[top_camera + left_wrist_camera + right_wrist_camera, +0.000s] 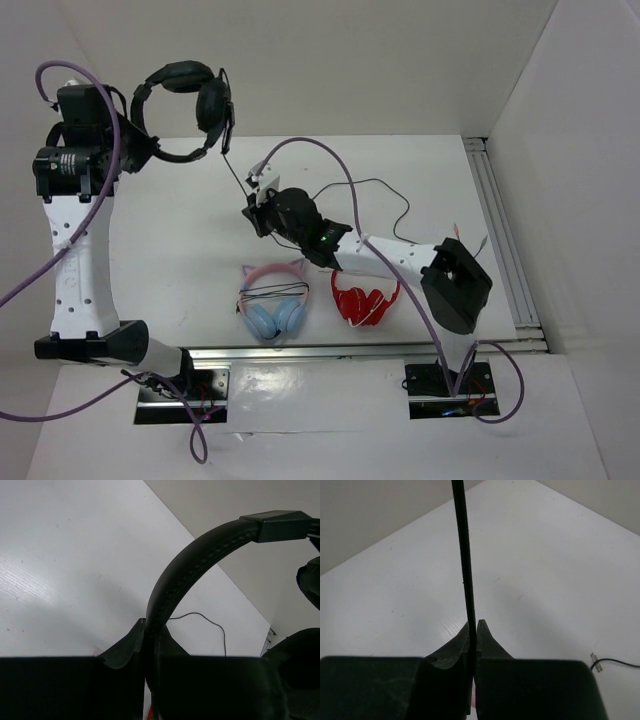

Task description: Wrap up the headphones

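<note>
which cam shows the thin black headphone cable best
Top external: the thin black cable runs from the black over-ear headphones to the right gripper, then loops across the table. Right wrist shows only the pinched stretch and a bit on the desk; left wrist, a distant loop.

the top external camera hangs above and behind the near edge of the white desk [180, 250], looking down from far enough to take in its whole surface. the left wrist camera sits just behind the left end effector [150, 630], facing along its fingers, very close to the headphones [200, 550], with desk and wall [225, 500] beyond. the right wrist camera looks along the right end effector [473, 627], the cable [462, 555] right before the lens, desk below. all three views share the desk surface.
</note>
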`<state>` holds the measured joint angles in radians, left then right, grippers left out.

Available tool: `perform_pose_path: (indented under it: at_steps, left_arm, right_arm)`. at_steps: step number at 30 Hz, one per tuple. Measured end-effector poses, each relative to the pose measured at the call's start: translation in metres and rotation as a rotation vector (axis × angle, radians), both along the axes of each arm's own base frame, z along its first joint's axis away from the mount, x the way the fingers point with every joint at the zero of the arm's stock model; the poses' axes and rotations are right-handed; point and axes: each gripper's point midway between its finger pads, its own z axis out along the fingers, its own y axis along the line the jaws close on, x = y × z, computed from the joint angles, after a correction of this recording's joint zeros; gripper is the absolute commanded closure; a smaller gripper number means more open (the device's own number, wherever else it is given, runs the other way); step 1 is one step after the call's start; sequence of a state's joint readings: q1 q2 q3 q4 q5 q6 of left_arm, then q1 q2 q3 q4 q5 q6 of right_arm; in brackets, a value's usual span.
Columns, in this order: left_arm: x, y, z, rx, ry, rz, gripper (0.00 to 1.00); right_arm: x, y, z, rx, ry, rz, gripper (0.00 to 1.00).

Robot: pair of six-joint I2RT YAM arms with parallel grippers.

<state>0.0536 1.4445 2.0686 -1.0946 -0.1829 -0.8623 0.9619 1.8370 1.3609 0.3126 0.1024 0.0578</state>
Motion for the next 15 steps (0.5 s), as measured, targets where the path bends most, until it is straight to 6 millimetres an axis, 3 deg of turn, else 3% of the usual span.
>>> perform_pose_path:
  at_steps: [4, 9, 12, 15]
  left_arm:
    - [0.004, 0.004, 0.008, -0.015, -0.039, 0.0, 1.0]
    - [0.008, 0.004, 0.01, -0.01, -0.065, -0.007, 1.0]
    - [0.011, 0.013, 0.001, 0.03, -0.046, 0.021, 1.0]
    - [0.013, 0.026, -0.02, 0.087, 0.017, 0.072, 1.0]
  right_arm:
    - [-0.016, 0.004, 0.026, 0.042, -0.016, 0.079, 1.0]
    - [-0.045, 0.023, 0.035, 0.012, -0.007, 0.171, 1.0]
    - [-0.079, 0.044, 0.049, -0.002, -0.031, 0.227, 1.0]
    - [-0.106, 0.056, 0.063, -0.024, -0.059, 0.249, 1.0]
